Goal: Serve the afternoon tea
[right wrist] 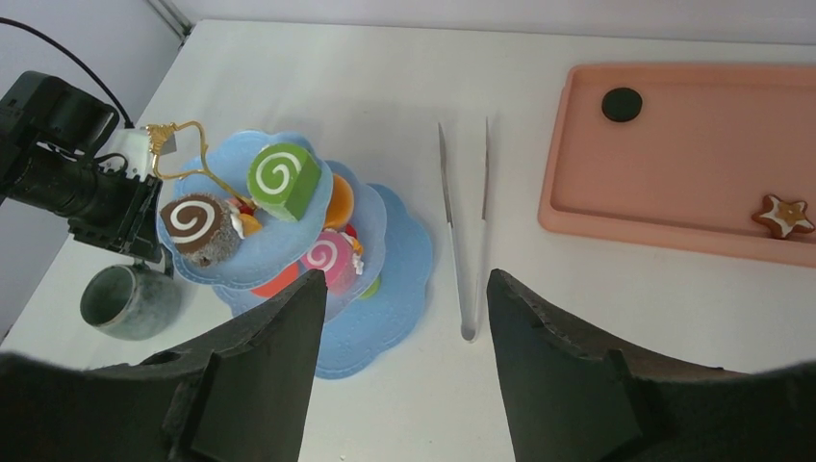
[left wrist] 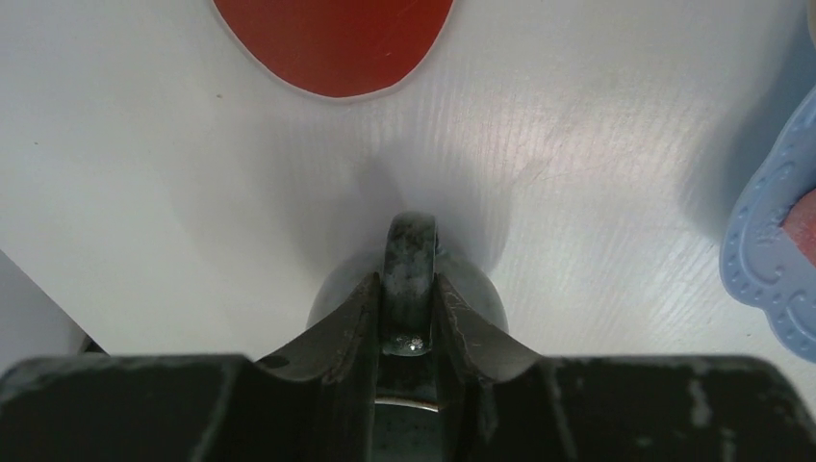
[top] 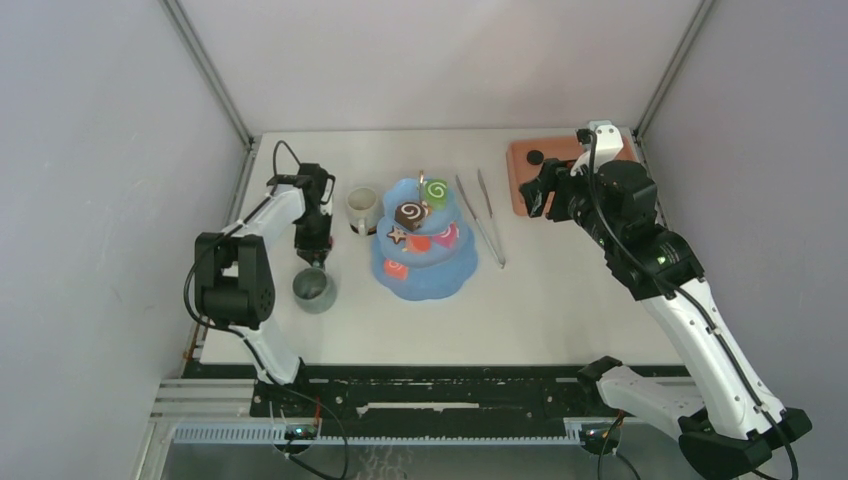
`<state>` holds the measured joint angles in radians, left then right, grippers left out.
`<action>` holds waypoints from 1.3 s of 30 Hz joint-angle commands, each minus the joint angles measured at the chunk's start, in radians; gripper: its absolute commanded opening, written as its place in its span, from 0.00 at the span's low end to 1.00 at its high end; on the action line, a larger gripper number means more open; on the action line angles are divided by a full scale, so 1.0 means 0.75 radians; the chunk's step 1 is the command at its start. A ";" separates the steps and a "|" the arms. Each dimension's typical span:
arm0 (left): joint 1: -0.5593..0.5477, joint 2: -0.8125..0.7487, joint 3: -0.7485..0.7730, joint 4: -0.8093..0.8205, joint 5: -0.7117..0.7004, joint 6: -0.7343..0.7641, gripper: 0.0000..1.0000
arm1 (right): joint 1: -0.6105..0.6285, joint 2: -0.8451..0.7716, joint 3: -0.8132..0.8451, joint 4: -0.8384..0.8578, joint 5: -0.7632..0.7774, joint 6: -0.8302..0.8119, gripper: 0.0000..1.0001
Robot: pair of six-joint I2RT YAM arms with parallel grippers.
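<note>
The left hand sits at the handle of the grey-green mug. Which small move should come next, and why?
Probably a short straight lift of the grey-green mug. The left hand grips its handle from both sides, and the mug stands upright on the table, so a small lift would test the grip.

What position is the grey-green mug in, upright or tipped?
Upright. The grey-green mug stands on its base, round mouth facing up in the top view; the left fingers pinch its handle.
</note>
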<state>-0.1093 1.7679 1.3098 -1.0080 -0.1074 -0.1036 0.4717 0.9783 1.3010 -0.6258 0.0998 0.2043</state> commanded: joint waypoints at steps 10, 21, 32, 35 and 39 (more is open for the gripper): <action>0.017 -0.026 0.010 0.016 -0.050 -0.116 0.00 | -0.017 0.010 0.058 0.038 0.003 -0.001 0.71; 0.247 -0.251 0.017 -0.013 -0.010 -0.649 0.00 | -0.019 0.022 0.065 0.018 0.056 -0.032 0.71; 0.338 -0.279 0.212 -0.202 -0.007 -1.430 0.00 | -0.011 0.045 0.065 0.014 0.011 -0.016 0.71; 0.340 -0.268 0.244 -0.223 -0.065 -1.645 0.00 | -0.007 0.046 0.065 0.012 -0.002 -0.007 0.71; 0.372 -0.227 0.218 -0.199 -0.041 -1.868 0.00 | -0.001 0.046 0.067 0.001 -0.010 -0.004 0.71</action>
<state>0.1413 1.5826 1.4273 -1.1469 -0.1459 -1.2453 0.4614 1.0183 1.3064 -0.6338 0.1078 0.1970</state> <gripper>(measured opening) 0.180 0.706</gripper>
